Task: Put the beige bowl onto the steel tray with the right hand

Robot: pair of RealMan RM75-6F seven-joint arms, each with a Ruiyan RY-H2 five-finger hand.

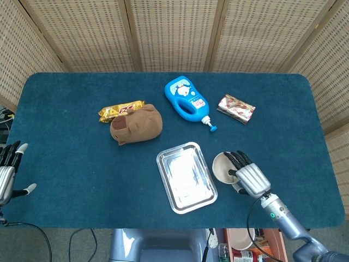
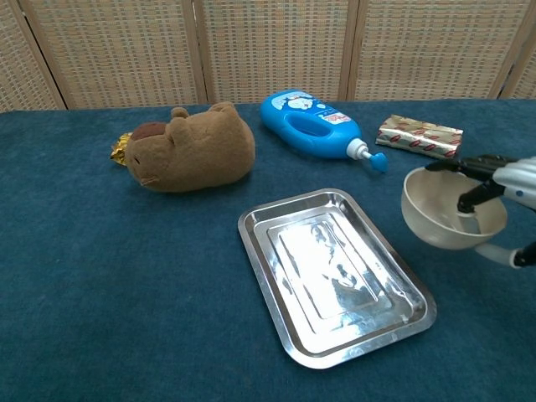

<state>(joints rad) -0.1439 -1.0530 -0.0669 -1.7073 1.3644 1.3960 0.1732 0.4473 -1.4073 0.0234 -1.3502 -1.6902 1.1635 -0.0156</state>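
The beige bowl [image 1: 222,166] [image 2: 442,219] hangs tilted just above the blue table, right of the steel tray [image 1: 186,176] [image 2: 335,270]. My right hand [image 1: 249,176] [image 2: 499,191] grips its right rim, fingers inside and thumb under the outside. A small gap separates the bowl from the tray's right edge. The tray lies empty at the table's middle front. My left hand [image 1: 7,173] hovers open off the table's left edge, holding nothing.
A brown plush animal [image 1: 136,124] [image 2: 193,148] and a gold snack bar [image 1: 117,109] lie behind the tray on the left. A blue bottle [image 1: 187,101] [image 2: 316,126] and a foil packet [image 1: 236,108] [image 2: 420,136] lie at the back right.
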